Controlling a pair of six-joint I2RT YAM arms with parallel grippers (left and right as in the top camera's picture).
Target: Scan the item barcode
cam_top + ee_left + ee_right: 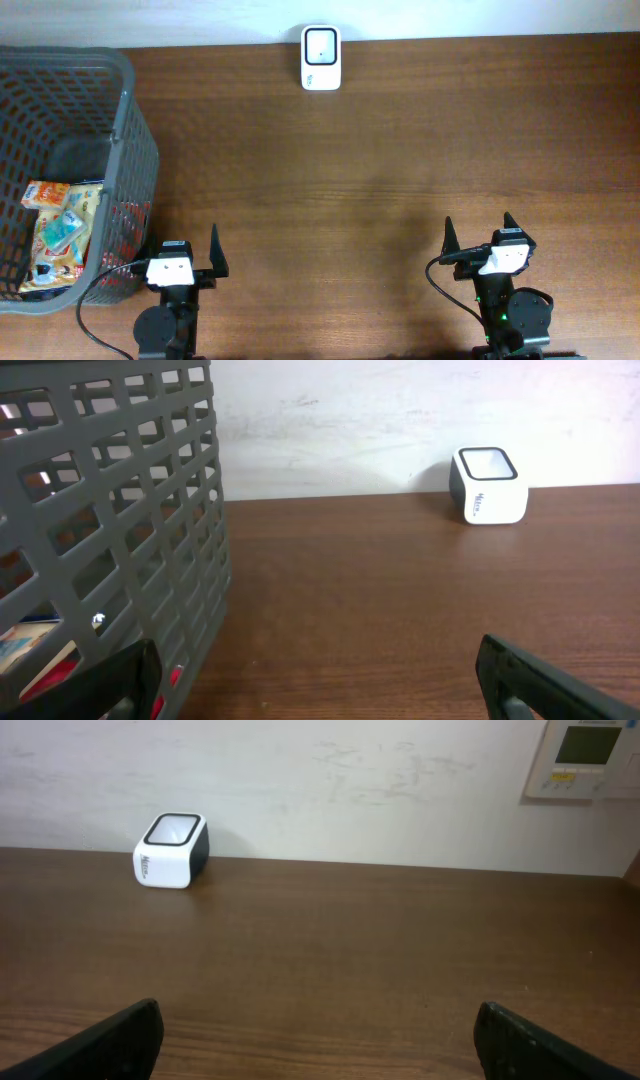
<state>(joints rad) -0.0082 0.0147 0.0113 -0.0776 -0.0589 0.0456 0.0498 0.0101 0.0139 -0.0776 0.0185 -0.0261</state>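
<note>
A white barcode scanner (pixel 321 58) stands at the table's far edge, middle; it also shows in the left wrist view as the scanner (pixel 488 485) and in the right wrist view as the scanner (pixel 170 850). Several colourful item packets (pixel 60 225) lie inside the grey mesh basket (pixel 125 110) at the left. My left gripper (pixel 182 238) sits at the near edge beside the basket, open and empty (pixel 318 680). My right gripper (pixel 478 222) rests at the near right, also open with nothing between its fingers (pixel 318 1040).
The basket wall (pixel 120 510) rises close on the left gripper's left side, with packets (pixel 30 650) glimpsed through the mesh. A wall control panel (pixel 585 755) hangs behind the table at the right. Brown tabletop (pixel 380 180) stretches between grippers and scanner.
</note>
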